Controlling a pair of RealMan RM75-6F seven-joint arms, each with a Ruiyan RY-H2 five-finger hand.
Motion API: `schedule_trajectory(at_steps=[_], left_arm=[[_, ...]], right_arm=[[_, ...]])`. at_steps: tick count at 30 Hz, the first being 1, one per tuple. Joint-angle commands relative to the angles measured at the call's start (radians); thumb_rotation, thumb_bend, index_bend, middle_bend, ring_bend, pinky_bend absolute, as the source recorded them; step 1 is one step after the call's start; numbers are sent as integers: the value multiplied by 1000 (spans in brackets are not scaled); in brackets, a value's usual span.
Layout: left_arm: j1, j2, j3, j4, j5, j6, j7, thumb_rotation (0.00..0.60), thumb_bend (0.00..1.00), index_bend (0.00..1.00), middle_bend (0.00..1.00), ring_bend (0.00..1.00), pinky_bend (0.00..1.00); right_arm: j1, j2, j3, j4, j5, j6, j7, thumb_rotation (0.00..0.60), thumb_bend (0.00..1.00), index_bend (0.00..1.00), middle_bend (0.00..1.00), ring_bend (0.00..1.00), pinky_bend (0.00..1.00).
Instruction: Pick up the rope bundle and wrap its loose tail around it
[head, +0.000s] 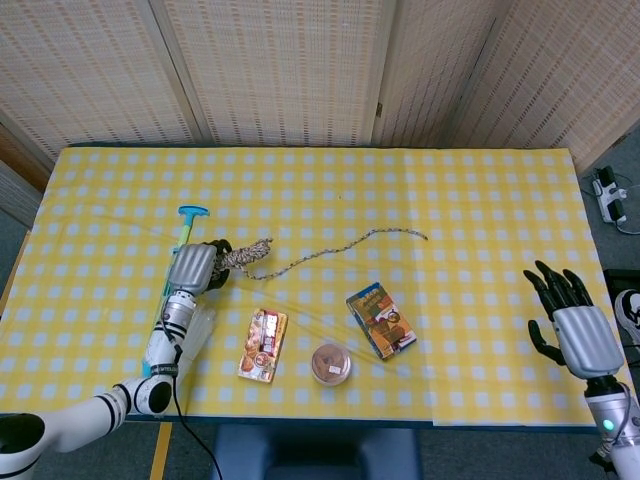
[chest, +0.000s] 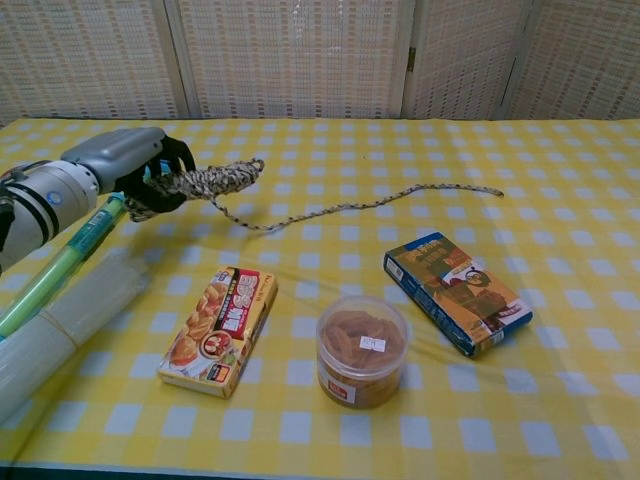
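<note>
My left hand (head: 197, 266) (chest: 130, 165) grips one end of the speckled rope bundle (head: 247, 253) (chest: 212, 180) and holds it lifted off the yellow checked table (head: 480, 200). The bundle's loose tail (head: 340, 245) (chest: 380, 203) hangs down from it and trails right across the cloth, ending right of the middle of the table. My right hand (head: 568, 325) hovers open at the table's right edge, fingers spread, far from the rope; it is out of the chest view.
A green and blue tube (chest: 60, 265) and a clear plastic roll (chest: 60, 320) lie under my left arm. A snack box (chest: 220, 328), a round lidded tub (chest: 361, 350) and a blue box (chest: 456, 305) sit along the front.
</note>
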Motion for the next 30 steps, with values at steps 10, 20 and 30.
schedule_trajectory(at_steps=[10,20,30], left_arm=[[47,174,19,-346,151,95,-73,600,563,622,624,633,717],[63,317,44,-623,219,85,-70,600,564,621,624,633,717],[78,370,67,-751,252,98,-33,600,563,621,624,633,717]], right_arm=[[280,-56,122,-27,162,-331,-219,600,562,248,133,137,0],[425,-142,145,69,250,-471,-296,600,561,248,133,137,0],[513,-236,103,121,223,-543,-313,600,561,248,133,138,0]])
